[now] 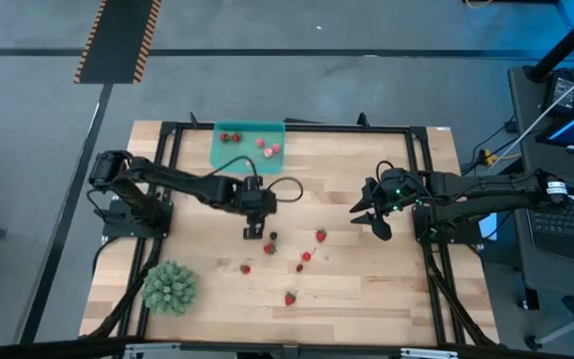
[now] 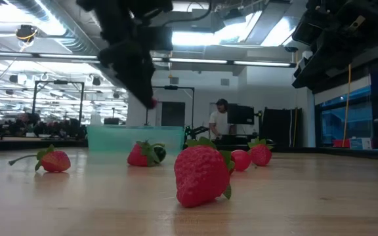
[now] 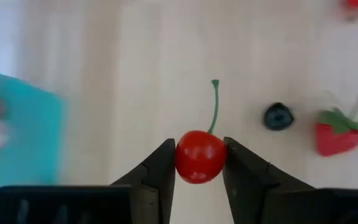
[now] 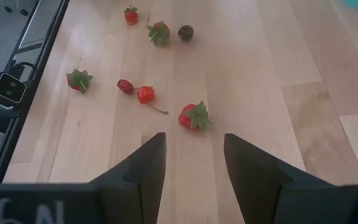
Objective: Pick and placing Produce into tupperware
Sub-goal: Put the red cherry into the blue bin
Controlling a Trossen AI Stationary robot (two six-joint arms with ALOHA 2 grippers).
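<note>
My left gripper (image 1: 254, 229) hangs over the table's middle, shut on a small red cherry (image 3: 200, 155) with a green stem (image 3: 215, 106). The teal tupperware (image 1: 247, 145) stands at the far edge with a few red and pink fruits in it. Several loose strawberries (image 1: 321, 235) and a dark berry (image 1: 273, 237) lie on the wood just right of and nearer than the left gripper. In the low view the cherry (image 2: 153, 103) shows well above the tabletop. My right gripper (image 1: 372, 214) waits open at the right, above the table. My left gripper pinches the cherry's round body (image 3: 180, 157) between its two fingers, one on each side. The fingers slant down from above. The cherry is lifted clear of the table, and its stem points away past the fingertips.
A large spiky green ball (image 1: 170, 286) sits at the near left corner. A black frame (image 1: 297, 127) runs round the table's edges. Bare wood lies between the tupperware (image 3: 17, 130) and the loose fruit. A person stands in the room beyond the table.
</note>
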